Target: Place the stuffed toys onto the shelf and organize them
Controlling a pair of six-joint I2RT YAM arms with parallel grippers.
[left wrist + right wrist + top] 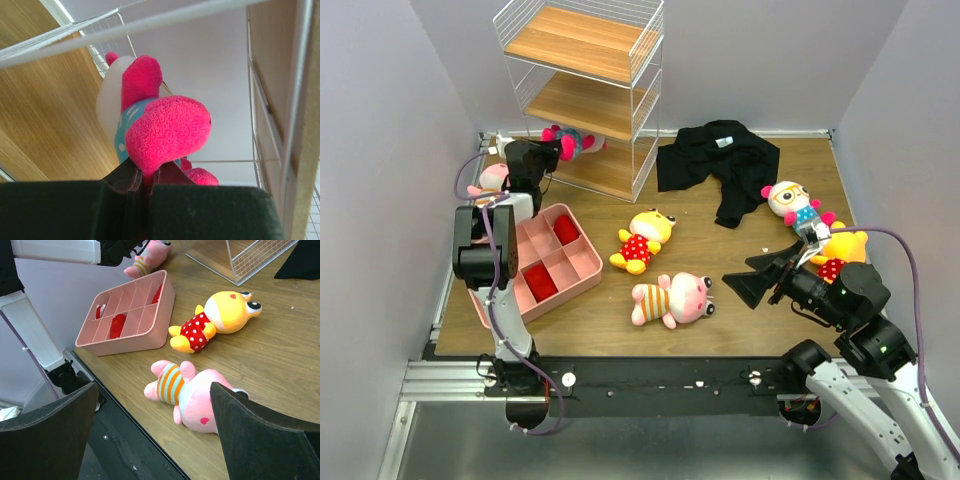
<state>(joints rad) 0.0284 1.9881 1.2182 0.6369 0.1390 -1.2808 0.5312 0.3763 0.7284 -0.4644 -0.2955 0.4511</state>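
My left gripper (548, 152) is shut on the pink foot of a white-faced doll in a blue outfit (576, 140) and holds it at the left side of the white wire shelf (582, 45), level with the bottom tier. In the left wrist view the gripper (145, 175) pinches that doll's foot (167, 127) between the shelf boards (45, 100). My right gripper (752, 283) is open and empty, just right of a pink striped doll (670, 298). In the right wrist view the gripper (154, 390) has this doll (197, 397) between its spread fingers.
A yellow polka-dot doll (642, 240) lies mid-table and shows in the right wrist view (215, 320). A second pink doll (490, 180) lies behind the left arm. A glasses doll (792, 203) and a yellow doll (840, 248) lie right. Black garment (720, 165). Pink tray (582, 262).
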